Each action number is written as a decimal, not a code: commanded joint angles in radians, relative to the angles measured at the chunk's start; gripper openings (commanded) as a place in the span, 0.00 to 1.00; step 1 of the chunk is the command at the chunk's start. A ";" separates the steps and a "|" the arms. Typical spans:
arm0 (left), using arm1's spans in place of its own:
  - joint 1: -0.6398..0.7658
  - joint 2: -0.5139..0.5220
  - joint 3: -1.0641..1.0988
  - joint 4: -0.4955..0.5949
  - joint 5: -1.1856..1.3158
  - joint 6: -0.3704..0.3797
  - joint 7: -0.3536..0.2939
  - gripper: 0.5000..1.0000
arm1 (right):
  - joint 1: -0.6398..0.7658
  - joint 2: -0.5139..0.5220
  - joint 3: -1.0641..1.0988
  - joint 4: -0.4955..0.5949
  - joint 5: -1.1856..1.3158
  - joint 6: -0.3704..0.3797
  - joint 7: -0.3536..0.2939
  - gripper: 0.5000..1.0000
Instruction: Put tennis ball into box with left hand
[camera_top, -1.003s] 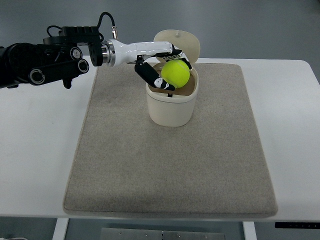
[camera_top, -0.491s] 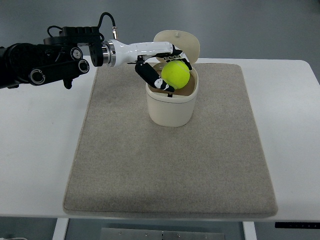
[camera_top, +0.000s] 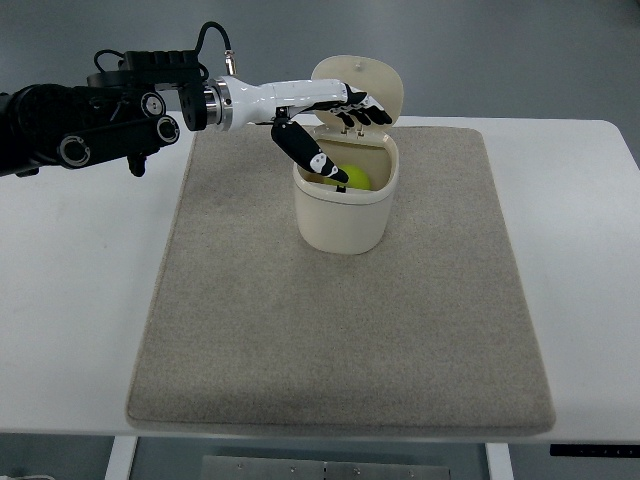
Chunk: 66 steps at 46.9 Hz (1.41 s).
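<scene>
The left arm (camera_top: 90, 120) came in from the desk's far left edge, dark and jointed, with a black cable looped above its wrist, and reached rightward over the far left corner of the mat (camera_top: 340, 290). The left hand (camera_top: 325, 115) hung above the box (camera_top: 343, 195), white at the palm, black at the tips. Its fingers (camera_top: 362, 104) were spread and stretched out over the far side of the opening, just below the lid; the thumb (camera_top: 305, 152) pointed down apart from them over the near-left rim, and nothing was held between them. The tennis ball (camera_top: 355, 178) sat inside the box, yellow-green, only its top showing below the rim, partly hidden by the thumb tip. I could not tell whether the thumb touched the rim. The box was cream, rounded, standing upright on the mat near its far edge, roughly centred between left and right. Its lid (camera_top: 362, 85) stood open, tilted up behind the opening toward the far edge of the desk (camera_top: 570, 250). The mat was grey-beige, covering the middle of the white desk, with bare desk on either side. No right arm showed.
</scene>
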 joint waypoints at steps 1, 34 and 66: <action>0.000 0.001 -0.014 -0.020 -0.003 -0.001 0.000 0.76 | 0.000 0.000 0.000 0.000 0.000 0.000 0.000 0.80; 0.182 -0.004 -0.570 -0.028 -0.159 0.112 -0.002 0.73 | 0.000 0.000 0.000 0.000 0.000 0.000 0.000 0.80; 0.282 -0.119 -0.726 0.483 -0.698 0.011 -0.002 0.72 | 0.000 0.000 0.000 0.000 0.000 0.000 0.000 0.80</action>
